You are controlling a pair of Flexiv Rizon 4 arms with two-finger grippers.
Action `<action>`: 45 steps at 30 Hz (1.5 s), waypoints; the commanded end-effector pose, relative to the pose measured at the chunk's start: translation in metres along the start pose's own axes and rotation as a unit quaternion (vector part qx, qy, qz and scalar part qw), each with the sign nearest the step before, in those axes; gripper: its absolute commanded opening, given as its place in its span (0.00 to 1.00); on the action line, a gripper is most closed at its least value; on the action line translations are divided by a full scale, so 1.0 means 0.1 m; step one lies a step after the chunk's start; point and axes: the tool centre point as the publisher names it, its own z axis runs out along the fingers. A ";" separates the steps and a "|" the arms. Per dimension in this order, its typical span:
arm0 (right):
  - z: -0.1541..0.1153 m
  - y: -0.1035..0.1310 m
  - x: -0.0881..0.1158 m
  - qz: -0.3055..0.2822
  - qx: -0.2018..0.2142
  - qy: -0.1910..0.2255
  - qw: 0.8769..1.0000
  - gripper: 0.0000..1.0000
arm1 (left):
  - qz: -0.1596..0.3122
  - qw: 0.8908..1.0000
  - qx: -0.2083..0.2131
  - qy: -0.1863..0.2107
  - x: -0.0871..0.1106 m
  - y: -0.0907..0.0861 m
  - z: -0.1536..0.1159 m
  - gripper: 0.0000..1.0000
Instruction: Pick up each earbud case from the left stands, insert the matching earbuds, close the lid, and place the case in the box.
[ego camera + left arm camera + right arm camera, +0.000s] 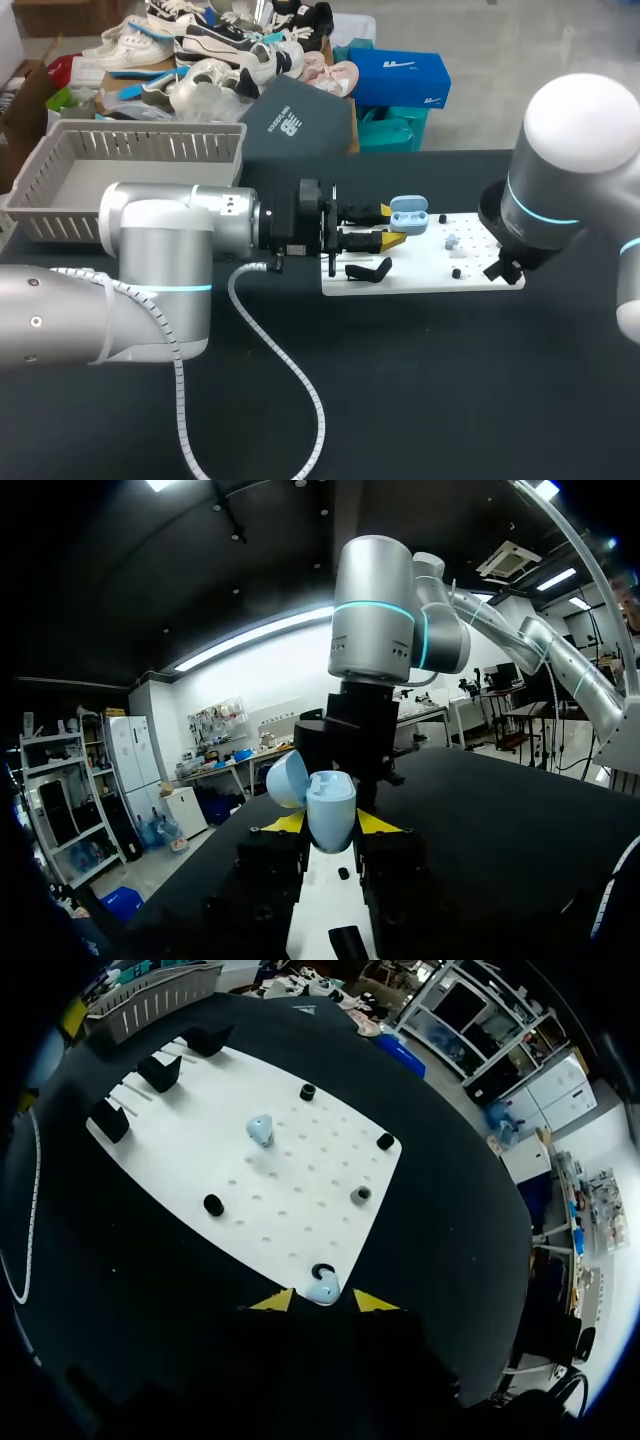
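Head view shows the left gripper (390, 226) over the left end of the white board (430, 275), its fingers closed on the pale blue case (408, 215), whose lid stands open. In the left wrist view both yellow tips press the case from two sides, holding it above the board. A black stand (368, 270) sits just near of that gripper. Over the board's right end the right gripper (321, 1301) hangs low, its fingers parted either side of a blue earbud (322, 1286) at a black peg. They seem not to touch it, though the view is tight. A second earbud (261, 1128) lies mid-board. A grey basket (130, 165) stands far left.
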 end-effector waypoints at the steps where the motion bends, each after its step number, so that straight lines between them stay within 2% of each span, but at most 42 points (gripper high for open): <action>1: 0.02 -0.01 -0.02 -0.001 -0.001 0.001 1.000 0.30 | 0.001 1.000 -0.003 0.000 0.00 -0.01 0.00 0.00; 10: 0.03 -0.01 -0.06 -0.005 -0.004 0.001 1.000 0.28 | 0.001 1.000 -0.003 0.000 0.00 -0.01 0.00 0.00; 21: 0.03 -0.01 -0.06 0.002 -0.004 0.006 1.000 0.17 | 0.001 1.000 -0.003 0.000 0.00 -0.01 0.00 0.00; 24: 0.04 0.00 -0.06 0.003 -0.005 0.008 1.000 0.12 | 0.001 1.000 -0.003 0.000 0.00 -0.01 0.00 0.00; 26: 0.04 -0.01 -0.07 0.004 -0.005 0.008 1.000 0.01 | 0.001 1.000 -0.003 0.000 0.00 -0.01 0.00 0.00; 27: 0.05 -0.01 -0.07 0.004 -0.006 0.009 1.000 0.00 | 0.001 1.000 -0.003 0.000 0.00 -0.01 0.00 0.00; 45: -0.24 -0.01 -0.07 0.007 0.018 0.010 1.000 0.00 | 0.001 1.000 -0.003 0.000 0.00 -0.01 0.00 0.00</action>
